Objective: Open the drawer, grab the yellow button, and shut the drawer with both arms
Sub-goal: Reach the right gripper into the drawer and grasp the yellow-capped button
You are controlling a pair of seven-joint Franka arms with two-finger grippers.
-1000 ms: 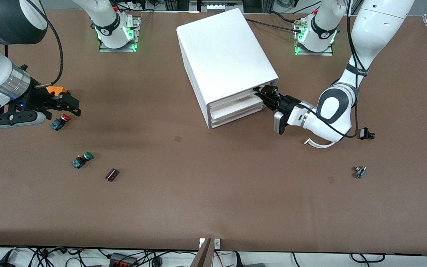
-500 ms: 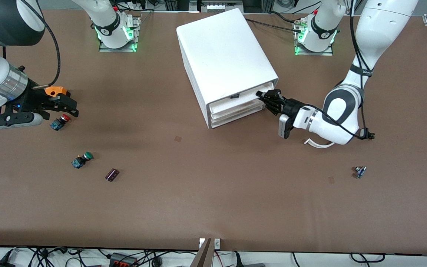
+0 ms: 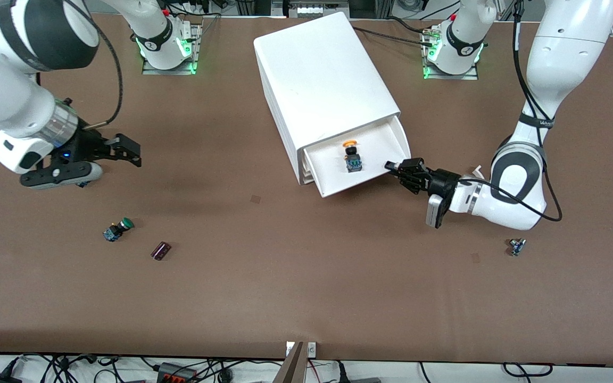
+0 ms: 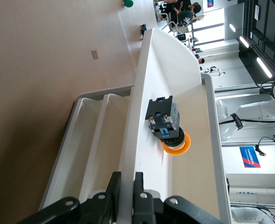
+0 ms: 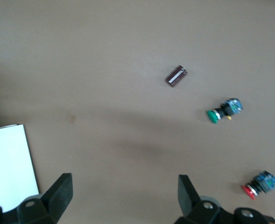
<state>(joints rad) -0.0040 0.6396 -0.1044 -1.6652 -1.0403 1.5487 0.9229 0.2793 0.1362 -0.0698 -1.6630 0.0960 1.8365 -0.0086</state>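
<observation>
The button (image 3: 351, 155) lies on its side on the floor of the drawer (image 3: 386, 139), which stands pulled out of the white cabinet (image 3: 320, 74) above the two lower drawers (image 4: 88, 140). Its long axis runs roughly along the drawer's direction of travel, the orange-yellow cap toward the cabinet and the black and blue body toward the drawer's front. The left arm reaches in low from its end of the table, forearm nearly level, and the left gripper (image 3: 398, 169) is clamped on the drawer's front wall at the corner; in the left wrist view the fingers (image 4: 138, 184) pinch that thin white edge. The right arm hangs over the table toward its own end, wrist bent so its camera looks down, with the right gripper (image 3: 125, 150) spread wide and holding nothing. Under it lies a red-capped button (image 5: 256, 185), almost wholly hidden by the hand in the front view. A green-capped button (image 3: 118, 229) and a small dark cylinder (image 3: 160, 250) lie nearer the front camera.
</observation>
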